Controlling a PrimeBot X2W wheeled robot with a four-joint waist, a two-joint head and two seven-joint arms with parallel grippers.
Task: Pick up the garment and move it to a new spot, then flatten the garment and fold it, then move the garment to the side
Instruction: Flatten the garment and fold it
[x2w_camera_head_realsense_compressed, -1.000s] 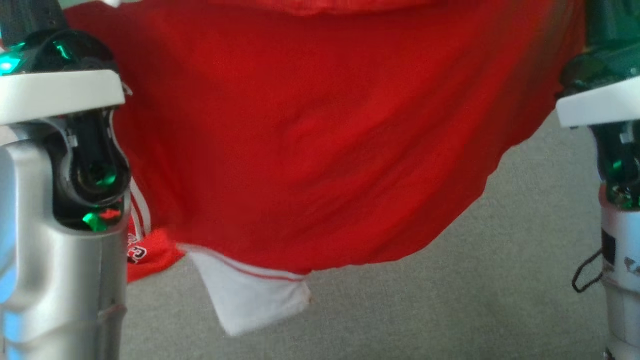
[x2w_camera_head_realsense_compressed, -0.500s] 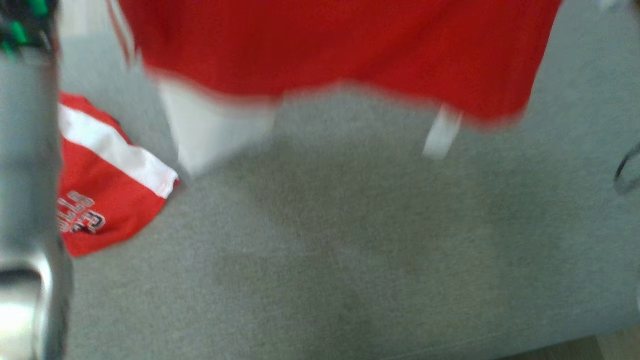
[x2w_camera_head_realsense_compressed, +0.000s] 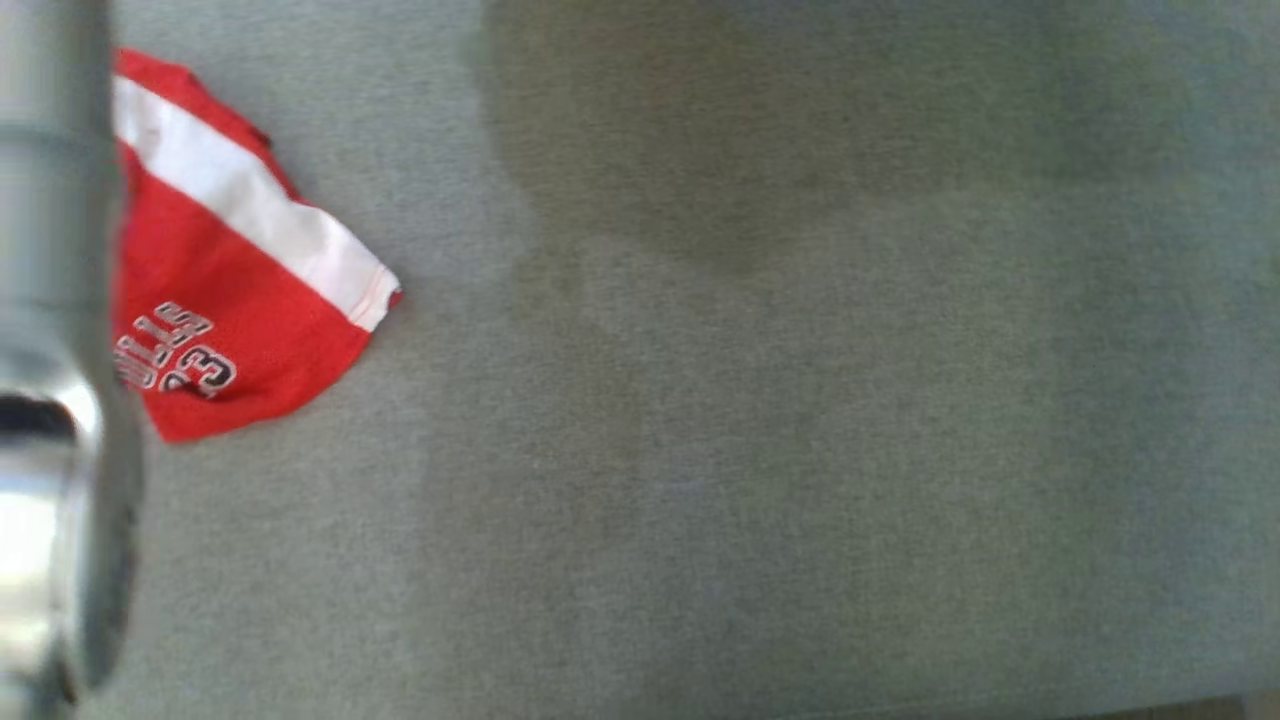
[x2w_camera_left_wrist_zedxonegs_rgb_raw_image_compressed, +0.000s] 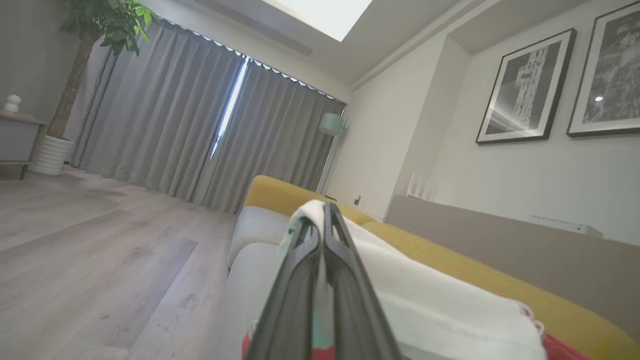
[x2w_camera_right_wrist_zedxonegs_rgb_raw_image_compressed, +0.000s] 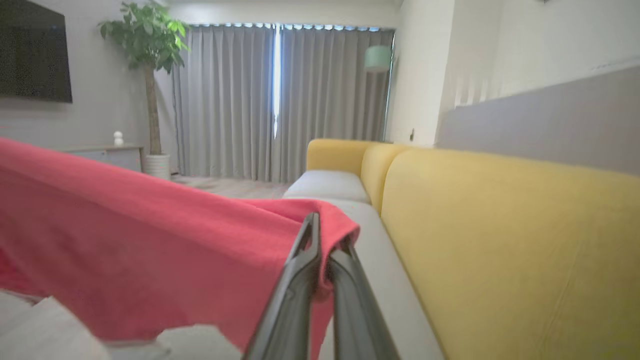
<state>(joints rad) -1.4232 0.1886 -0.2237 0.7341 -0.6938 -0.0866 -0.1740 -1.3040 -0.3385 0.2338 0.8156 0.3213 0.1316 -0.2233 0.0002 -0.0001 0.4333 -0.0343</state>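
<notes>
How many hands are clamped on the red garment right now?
2. The left hand pinches the white trim of the red fabric garment, seen in the left wrist view; the right hand pinches a red edge in the right wrist view. Both are shut on cloth.

Grey fabric surface (x2w_camera_head_realsense_compressed: 750, 450) spreads wide, and a red cloth (x2w_camera_head_realsense_compressed: 230, 300) with a white band and lettering lies flat at its left.

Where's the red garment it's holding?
The red garment is held up beside the yellow sofa back: left gripper shut on its white trim, right gripper shut on a red edge.
</notes>
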